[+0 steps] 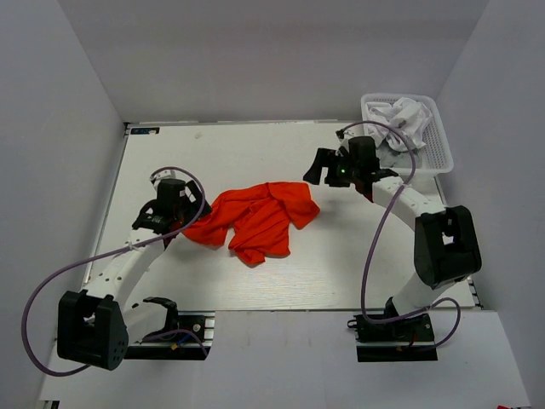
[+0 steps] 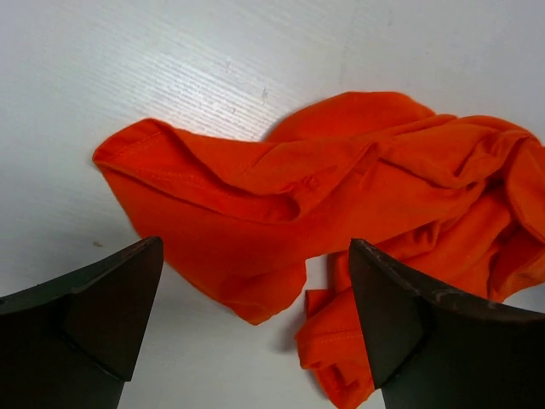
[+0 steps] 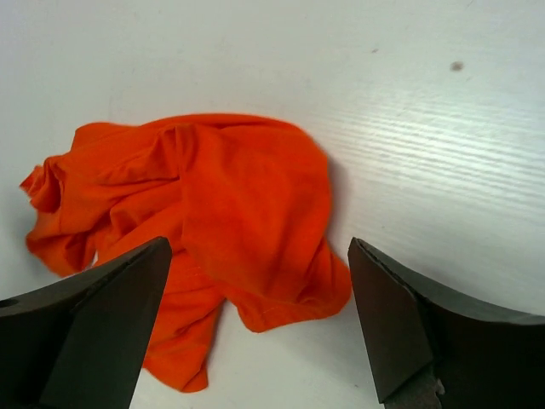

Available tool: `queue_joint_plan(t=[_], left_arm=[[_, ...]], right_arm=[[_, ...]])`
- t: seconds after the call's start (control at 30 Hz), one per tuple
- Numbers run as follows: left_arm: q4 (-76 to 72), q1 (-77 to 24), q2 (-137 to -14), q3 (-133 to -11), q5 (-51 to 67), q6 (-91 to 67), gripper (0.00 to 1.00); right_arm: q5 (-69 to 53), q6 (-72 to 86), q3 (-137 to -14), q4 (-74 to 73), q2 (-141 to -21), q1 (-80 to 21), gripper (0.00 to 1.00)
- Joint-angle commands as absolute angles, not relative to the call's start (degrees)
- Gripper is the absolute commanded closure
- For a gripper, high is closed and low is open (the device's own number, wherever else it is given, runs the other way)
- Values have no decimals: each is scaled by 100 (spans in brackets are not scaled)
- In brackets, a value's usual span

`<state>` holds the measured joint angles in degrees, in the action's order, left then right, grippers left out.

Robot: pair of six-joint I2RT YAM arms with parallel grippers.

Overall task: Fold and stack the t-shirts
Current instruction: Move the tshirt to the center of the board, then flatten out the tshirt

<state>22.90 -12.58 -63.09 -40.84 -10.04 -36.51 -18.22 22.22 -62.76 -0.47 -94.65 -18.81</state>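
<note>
A bright orange-red t-shirt [image 1: 255, 217] lies crumpled in the middle of the white table. It also shows in the left wrist view [image 2: 341, 179] and in the right wrist view [image 3: 221, 213]. My left gripper [image 1: 170, 223] is open at the shirt's left end, with cloth lying between and ahead of its fingers [image 2: 102, 315]. My right gripper [image 1: 317, 169] is open and empty just above the shirt's upper right edge. White and grey t-shirts [image 1: 400, 128] lie bunched in the basket.
A white plastic lattice basket [image 1: 438, 141] stands at the table's back right corner, right behind my right arm. Grey walls close in the table on three sides.
</note>
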Motion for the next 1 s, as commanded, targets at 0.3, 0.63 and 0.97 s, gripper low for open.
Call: queue_joint_plan(t=[0.3,0.63,0.97], left_arm=[[2674,-1301,-6478,-3692,-661,-4219,0],[1707,-1301,-7347,-3208,229,-4271,11],[1503,-1301,-8086,-3690,89,-4271,100]], right_arm=[[-650,1046,-6056,-448,-8762,-2591,10],[992,739,-6591,-738,-9886,-3857,12],[2732,1150,-7145,-800,-10609,-4263,73]])
